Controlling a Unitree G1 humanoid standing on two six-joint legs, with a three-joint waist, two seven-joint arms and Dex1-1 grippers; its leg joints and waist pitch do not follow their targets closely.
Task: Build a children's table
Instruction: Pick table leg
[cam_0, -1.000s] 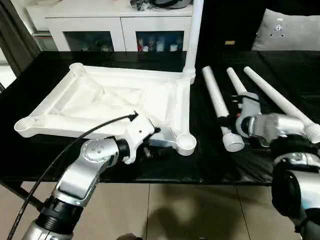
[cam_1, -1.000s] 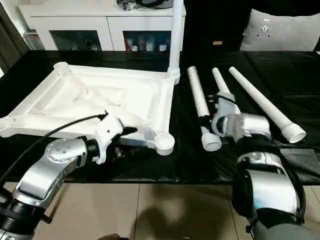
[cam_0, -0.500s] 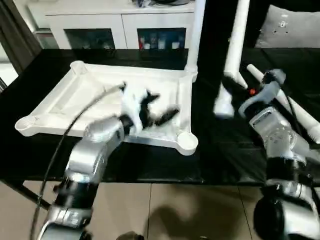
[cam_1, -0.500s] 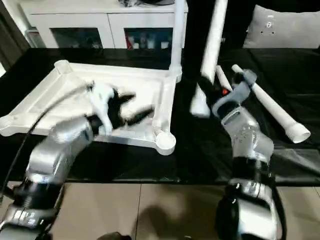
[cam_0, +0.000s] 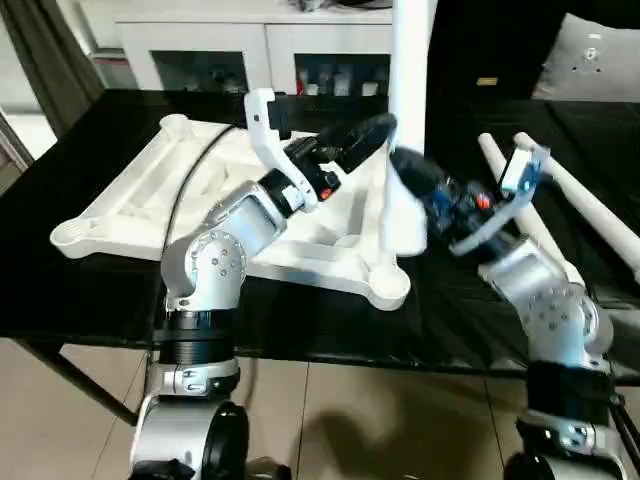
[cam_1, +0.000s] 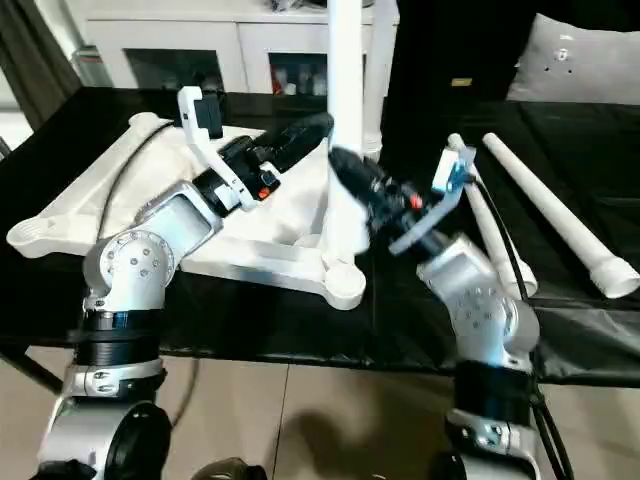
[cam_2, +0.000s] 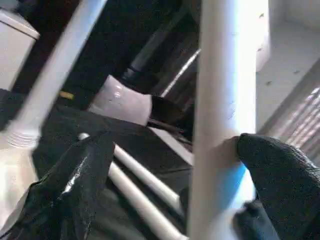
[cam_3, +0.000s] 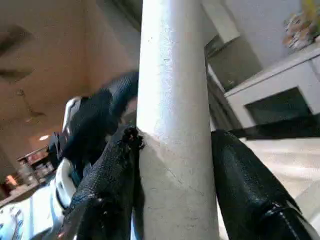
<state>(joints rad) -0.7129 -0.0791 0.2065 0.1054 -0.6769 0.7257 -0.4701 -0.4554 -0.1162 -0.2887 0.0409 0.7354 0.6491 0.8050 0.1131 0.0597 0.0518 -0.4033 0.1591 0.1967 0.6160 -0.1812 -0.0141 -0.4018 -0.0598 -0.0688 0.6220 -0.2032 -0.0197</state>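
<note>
Black tabletop (cam_0: 90, 300) is carrying the upturned table top (cam_0: 150, 200). Right gripper (cam_3: 172, 165) is clamping an upright leg (cam_1: 345, 150) near its front corner socket (cam_1: 340, 285); left gripper (cam_2: 165, 185) is gaping wide around that leg.

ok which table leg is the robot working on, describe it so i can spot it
On the black tabletop lies the upturned white plastic table top. Above its near right corner socket, a long round white leg stands upright, clamped in the right pincer. The other loose legs lie flat, farther right.
</note>
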